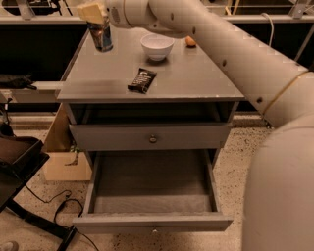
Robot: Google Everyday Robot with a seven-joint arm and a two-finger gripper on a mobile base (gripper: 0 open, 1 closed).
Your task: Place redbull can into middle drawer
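The redbull can, blue and silver, hangs upright above the far left corner of the grey cabinet top. My gripper is at the top left, shut on the can's upper end with its tan fingers. The can hangs well clear of the top. The middle drawer is pulled out wide below, its grey floor bare, its front knob near the bottom edge. The upper knobbed drawer front is closed. My white arm crosses the right side.
A white bowl, a dark snack-bar wrapper and an orange fruit lie on the cabinet top. A cardboard box and a black stand with cables sit on the floor at left.
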